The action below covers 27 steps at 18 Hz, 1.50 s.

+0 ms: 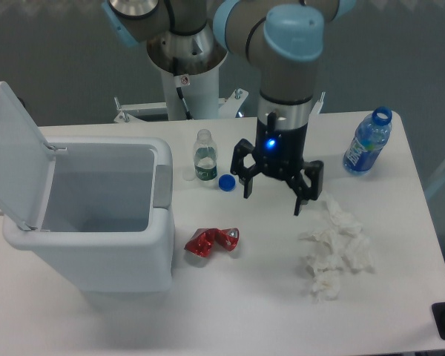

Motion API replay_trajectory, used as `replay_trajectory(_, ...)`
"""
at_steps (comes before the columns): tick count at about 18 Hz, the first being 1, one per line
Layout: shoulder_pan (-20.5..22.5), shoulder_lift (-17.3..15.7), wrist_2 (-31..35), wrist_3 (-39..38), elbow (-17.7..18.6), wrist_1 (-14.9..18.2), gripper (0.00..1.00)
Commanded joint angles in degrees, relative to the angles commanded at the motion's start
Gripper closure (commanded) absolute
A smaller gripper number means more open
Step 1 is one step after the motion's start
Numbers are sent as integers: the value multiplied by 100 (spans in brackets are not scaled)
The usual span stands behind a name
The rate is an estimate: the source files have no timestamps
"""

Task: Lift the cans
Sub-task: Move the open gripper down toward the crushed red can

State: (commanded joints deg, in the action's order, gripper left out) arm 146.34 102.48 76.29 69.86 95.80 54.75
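A crushed red can [212, 242] with silver ends lies flat on the white table [245, 304], just right of the bin. My gripper [273, 202] hangs above the table, up and to the right of the can and well apart from it. Its black fingers [246, 185] are spread wide, open, with nothing between them.
A white bin [89, 215] with its lid raised stands at the left. A small clear bottle with a green label [204, 157] and a blue cap [225, 182] sit behind the can. A blue-labelled bottle [367, 142] stands at the far right. Crumpled white tissue [335, 245] lies right of the gripper.
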Motion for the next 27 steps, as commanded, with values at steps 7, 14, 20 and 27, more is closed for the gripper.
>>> replay_trajectory(7, -290, 422, 290, 1124, -44, 0, 0)
replay_trajectory(14, -334, 721, 457, 2461, -62, 18, 0)
replay_trajectory(20, -405, 941, 614, 2980, 149, 35, 0)
replay_trajectory(27, -580, 1108, 791, 2989, 281, 35, 0)
